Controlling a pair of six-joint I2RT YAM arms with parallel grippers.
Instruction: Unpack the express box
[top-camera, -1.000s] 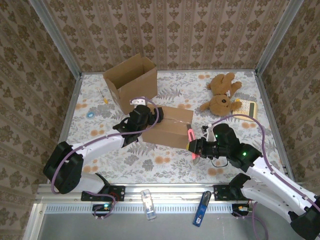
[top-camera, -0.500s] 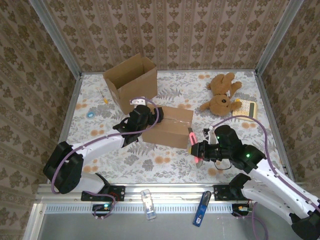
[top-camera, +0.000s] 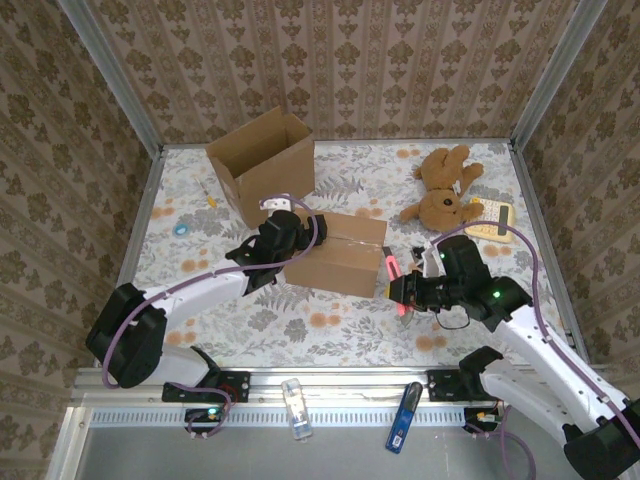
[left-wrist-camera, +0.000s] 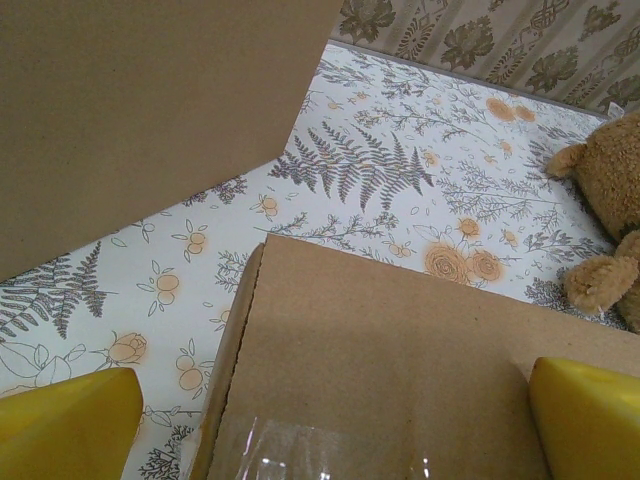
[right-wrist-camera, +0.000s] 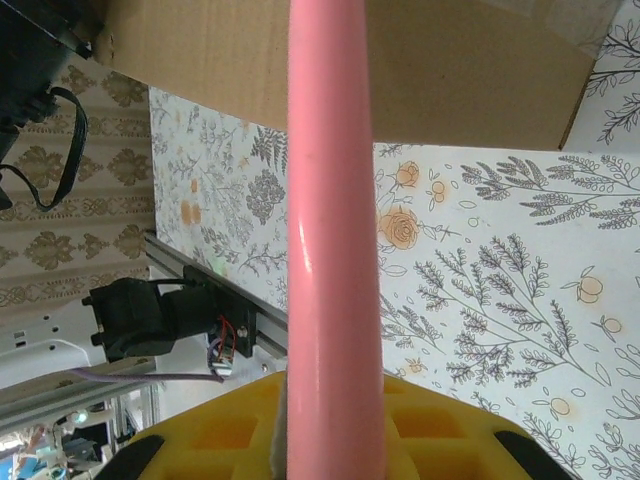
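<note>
The sealed express box (top-camera: 335, 258) lies flat near the middle of the tabletop (top-camera: 300, 325). Clear tape shows on its top in the left wrist view, so by my reading nothing has been taken out yet. The left jaws stand wide open at the box's left end and hold nothing. One yellow finger (left-wrist-camera: 70, 425) is off the box's edge over the tabletop and the other (left-wrist-camera: 585, 420) is over the cardboard top. I judge this placing is meant to brace the box so it does not slide when it is worked from the other end. The right jaws are closed on a slim pink tool (top-camera: 392, 280), probably a cutter. It is gripped near its middle and one end reaches toward the box's right end, where a seam would be slit. Whether the tip touches the cardboard I cannot tell. An open box (top-camera: 262, 160) stands toward the far left corner and a teddy bear (top-camera: 445, 190) lies toward the far right corner. Both are apart from the sealed box, which leaves room for both arms.
</note>
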